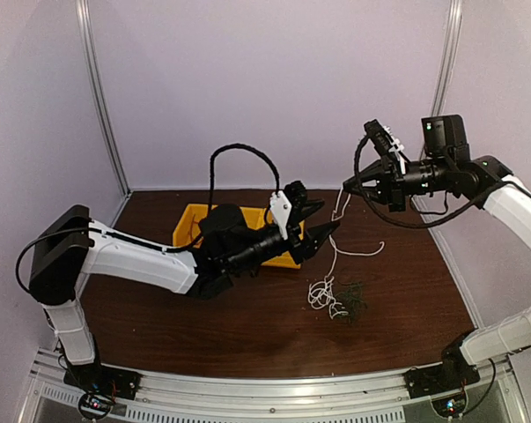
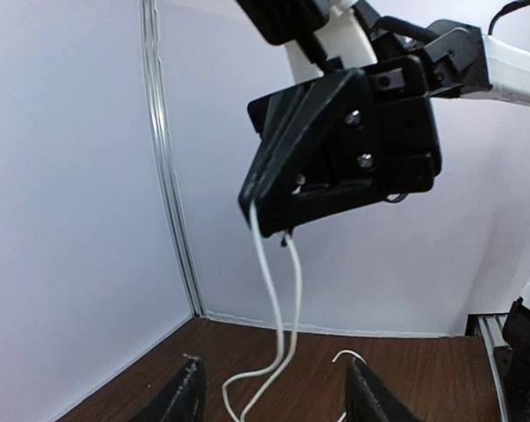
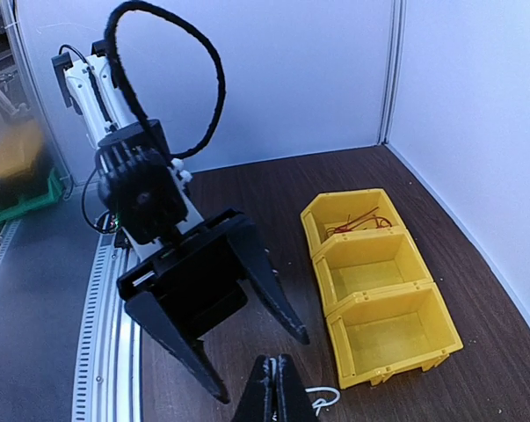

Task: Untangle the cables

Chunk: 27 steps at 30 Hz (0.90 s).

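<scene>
I see a white cable [image 2: 263,264], a dark green-black cable [image 1: 351,300] heaped on my dark brown table [image 1: 247,326], and a red cable [image 3: 357,224]. The bin [image 3: 405,352] holding the red one is bright yellow.

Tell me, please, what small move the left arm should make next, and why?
Probably move the open left pincer a little further onto the white cable and pinch it. The right pincer is shut on the white cable, which hangs down and lies tangled with the dark one, so holding it with both should help the white pull free.
</scene>
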Tool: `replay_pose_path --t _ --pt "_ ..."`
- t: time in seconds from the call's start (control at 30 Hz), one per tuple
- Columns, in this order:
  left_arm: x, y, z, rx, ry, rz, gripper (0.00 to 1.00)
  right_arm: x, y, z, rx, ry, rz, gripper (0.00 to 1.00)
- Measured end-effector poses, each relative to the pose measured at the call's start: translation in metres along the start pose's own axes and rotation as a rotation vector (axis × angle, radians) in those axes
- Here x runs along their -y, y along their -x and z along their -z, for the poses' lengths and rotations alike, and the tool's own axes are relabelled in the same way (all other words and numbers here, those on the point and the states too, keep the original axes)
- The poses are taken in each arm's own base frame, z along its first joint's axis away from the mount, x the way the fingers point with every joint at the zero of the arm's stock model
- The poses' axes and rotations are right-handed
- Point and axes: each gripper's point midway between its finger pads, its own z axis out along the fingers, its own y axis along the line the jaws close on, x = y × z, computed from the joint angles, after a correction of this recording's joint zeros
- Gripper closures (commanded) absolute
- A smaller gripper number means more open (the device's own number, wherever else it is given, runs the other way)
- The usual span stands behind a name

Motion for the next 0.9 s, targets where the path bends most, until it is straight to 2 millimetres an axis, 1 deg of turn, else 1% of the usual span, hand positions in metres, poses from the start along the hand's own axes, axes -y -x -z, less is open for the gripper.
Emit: replay_pose_path --t 0.03,0.17,0.23,0.3,0.33,0.4,0.47,0.5,0.53,0.57,0.67,0.7,0.73,0.77,0.8,0.83,0.9 --pt "-0.005 -0.004 -0.003 -0.013 -0.005 0.002 0.47 -0.001 -0.001 0.0 0.0 0.004 -0.001 1.0" --pt "-0.023 -0.033 -0.012 -0.091 -0.04 0.011 0.48 -0.002 -0.006 -0.002 -0.008 0.015 -0.011 1.0" --pt "-0.023 -0.045 -0.017 -0.126 -0.069 0.017 0.51 -0.002 -0.008 -0.003 -0.011 0.017 -0.016 1.0" --pt "-0.019 -0.051 -0.024 -0.141 -0.098 0.021 0.56 -0.002 -0.009 -0.003 -0.012 0.018 -0.018 1.0" --pt "-0.015 -0.055 -0.027 -0.152 -0.117 0.024 0.6 -0.002 -0.009 -0.003 -0.011 0.018 -0.017 1.0" --pt "-0.009 -0.059 -0.031 -0.161 -0.152 0.028 0.73 -0.003 -0.009 -0.003 -0.01 0.022 -0.017 1.0" --pt "-0.005 -0.061 -0.034 -0.169 -0.18 0.031 0.92 -0.003 -0.008 -0.003 -0.009 0.024 -0.017 1.0" --pt "-0.003 -0.062 -0.034 -0.172 -0.195 0.036 1.0 -0.004 -0.008 -0.003 -0.008 0.025 -0.018 1.0" --pt "-0.001 -0.063 -0.033 -0.176 -0.205 0.042 1.0 -0.004 -0.008 -0.003 -0.007 0.027 -0.02 0.99" --pt "-0.001 -0.063 -0.033 -0.177 -0.212 0.047 1.0 -0.003 -0.007 -0.003 -0.004 0.027 -0.022 0.93" --pt "-0.002 -0.062 -0.031 -0.178 -0.217 0.062 1.0 0.003 -0.006 0.001 0.025 0.018 -0.049 0.56" --pt "-0.003 -0.062 -0.029 -0.182 -0.213 0.068 1.0 0.009 -0.008 0.004 0.038 0.005 -0.058 0.44" --pt "-0.005 -0.062 -0.024 -0.189 -0.206 0.075 1.0 0.016 -0.014 0.007 0.048 -0.014 -0.075 0.34" --pt "-0.008 -0.061 -0.02 -0.195 -0.196 0.082 1.0 0.022 -0.021 0.009 0.053 -0.034 -0.089 0.26" --pt "-0.011 -0.06 -0.015 -0.2 -0.185 0.09 1.0 0.027 -0.029 0.01 0.052 -0.049 -0.105 0.21" --pt "-0.014 -0.056 -0.011 -0.2 -0.173 0.096 1.0 0.03 -0.038 0.01 0.048 -0.058 -0.114 0.18" --pt "-0.022 -0.047 -0.001 -0.197 -0.141 0.11 1.0 0.029 -0.064 0.005 0.024 -0.056 -0.109 0.13"
